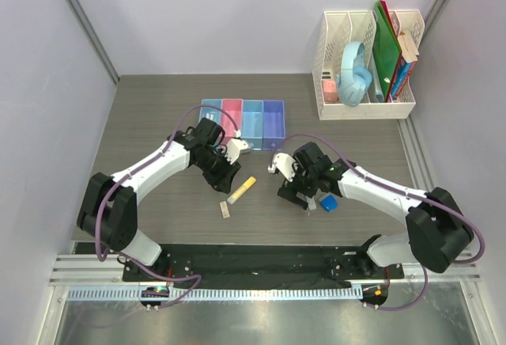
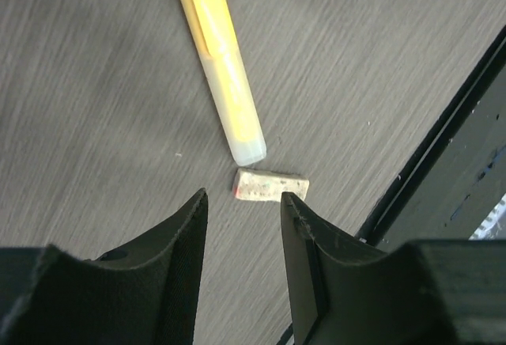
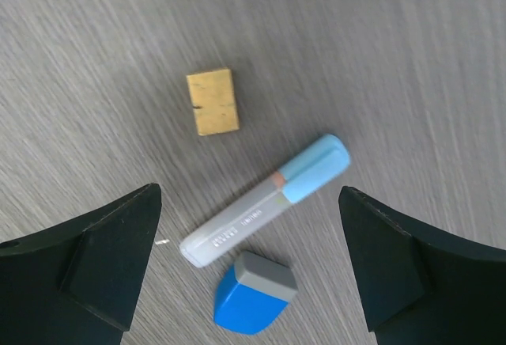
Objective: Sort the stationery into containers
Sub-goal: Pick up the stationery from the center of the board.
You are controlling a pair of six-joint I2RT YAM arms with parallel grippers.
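Observation:
The yellow marker [image 1: 242,190] lies on the table with the small beige block [image 1: 226,210] just past its clear end; both show in the left wrist view (marker [image 2: 221,64], block [image 2: 271,184]). My left gripper [image 2: 243,202] is open and empty just short of the block, and in the top view it [image 1: 224,177] hangs beside the marker. My right gripper [image 3: 249,195] is wide open above the thin white pen with the pale blue cap [image 3: 265,201], with the blue wedge [image 3: 253,293] and the tiny orange block [image 3: 213,101] on either side of it. The four joined bins [image 1: 242,117] stand behind.
A white mesh file rack [image 1: 366,64] with green folders, books and a pale blue headset stands at the back right. The dark front edge of the table [image 2: 443,163] runs close to the beige block. The blue wedge [image 1: 329,202] lies right of my right gripper [image 1: 296,195].

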